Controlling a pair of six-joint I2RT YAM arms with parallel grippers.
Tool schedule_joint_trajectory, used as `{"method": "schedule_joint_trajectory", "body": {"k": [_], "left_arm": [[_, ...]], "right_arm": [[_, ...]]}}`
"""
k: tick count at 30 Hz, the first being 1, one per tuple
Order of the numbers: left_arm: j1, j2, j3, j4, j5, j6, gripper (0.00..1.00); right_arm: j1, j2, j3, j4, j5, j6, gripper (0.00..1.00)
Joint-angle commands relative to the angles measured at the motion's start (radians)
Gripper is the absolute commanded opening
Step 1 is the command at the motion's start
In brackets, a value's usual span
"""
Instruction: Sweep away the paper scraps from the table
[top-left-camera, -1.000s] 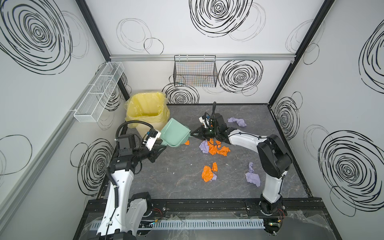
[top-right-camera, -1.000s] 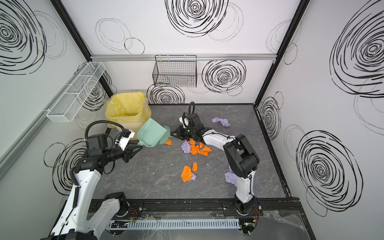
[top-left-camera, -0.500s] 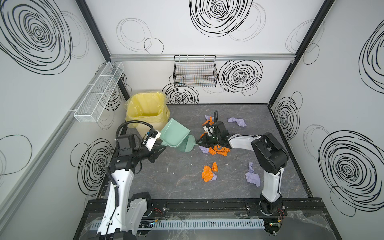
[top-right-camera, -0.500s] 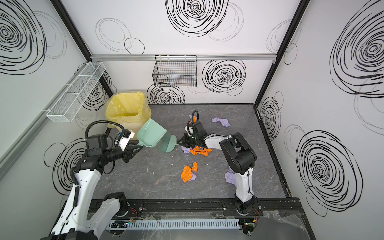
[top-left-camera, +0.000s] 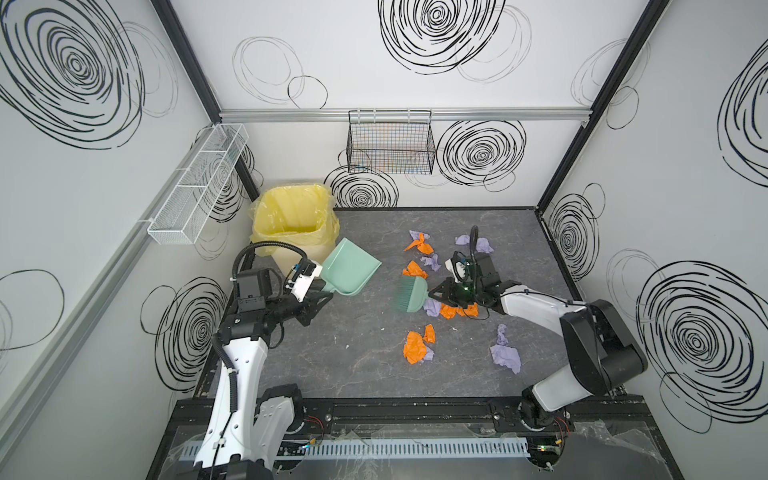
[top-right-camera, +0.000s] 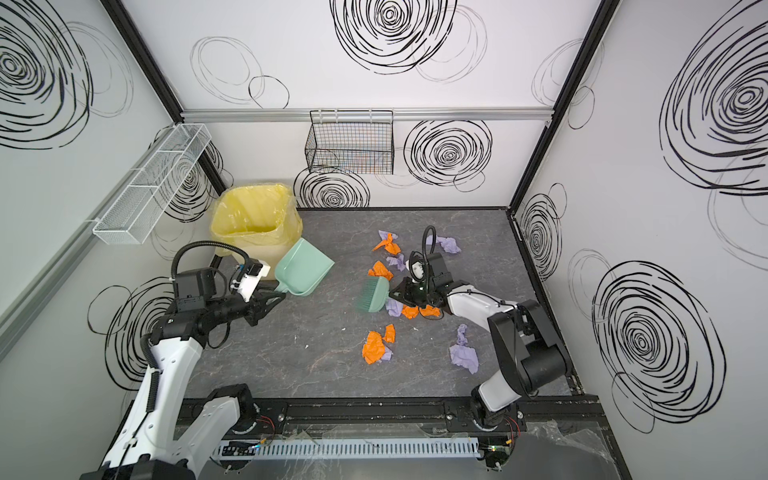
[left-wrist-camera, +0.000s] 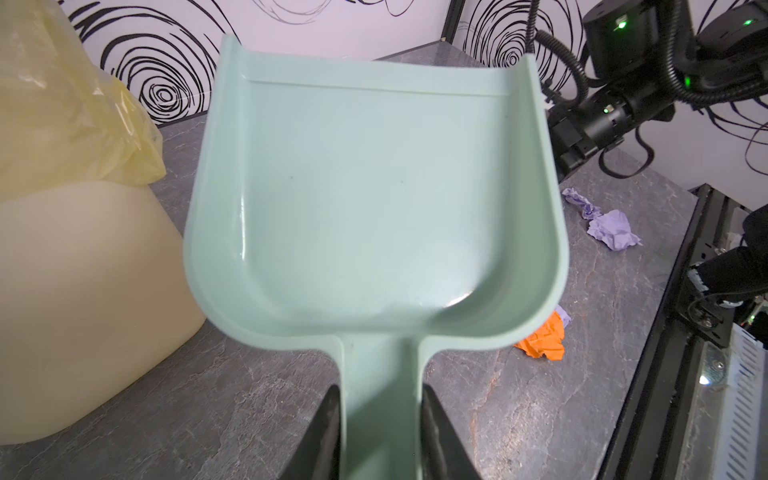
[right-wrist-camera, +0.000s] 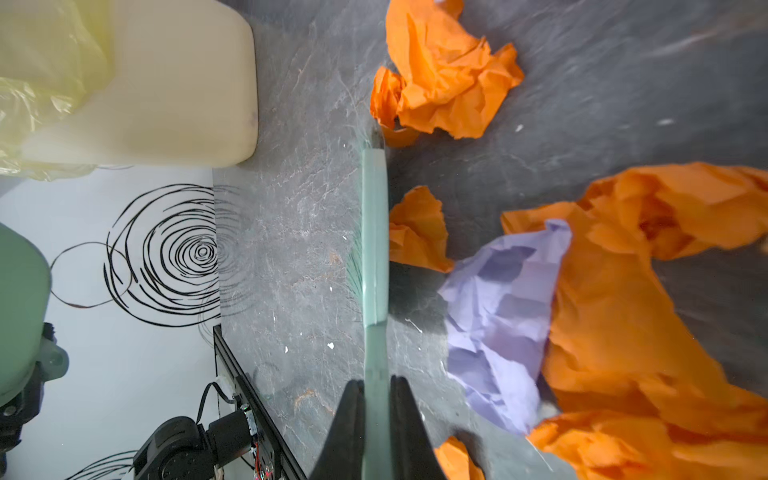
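Your left gripper (left-wrist-camera: 380, 392) is clamped on the handle of the mint-green dustpan (top-left-camera: 351, 270). The pan is empty and tilted just beside the yellow-lined bin (top-left-camera: 293, 216), probably so a load can be tipped in with little travel. Your right gripper (right-wrist-camera: 377, 386) is closed tight on the green hand brush (top-left-camera: 410, 294), which sits between the pan and the nearest pile. The orange and lavender paper scraps (top-left-camera: 415, 349) lie scattered over the right half of the table (top-left-camera: 332, 374), so the brush likely has to get behind them.
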Motion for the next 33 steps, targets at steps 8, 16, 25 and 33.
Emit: {"method": "schedule_joint_trajectory", "body": {"k": [8,16,25,33], "left_arm": [[-0.025,0.009,-0.005,0.033,0.024,0.010,0.00],[-0.024,-0.010,-0.008,0.026,0.013,0.011,0.00],[-0.006,-0.007,-0.008,0.000,0.027,0.030,0.00],[0.013,0.007,-0.011,-0.013,0.044,0.048,0.00]], "right_arm": [[-0.042,-0.168,0.135,0.071,0.020,0.096,0.00],[-0.070,0.134,0.381,0.275,0.171,0.296,0.00],[-0.132,0.568,0.690,0.418,0.180,0.480,0.00],[-0.161,0.672,0.652,0.458,0.141,0.502,0.00]]}}
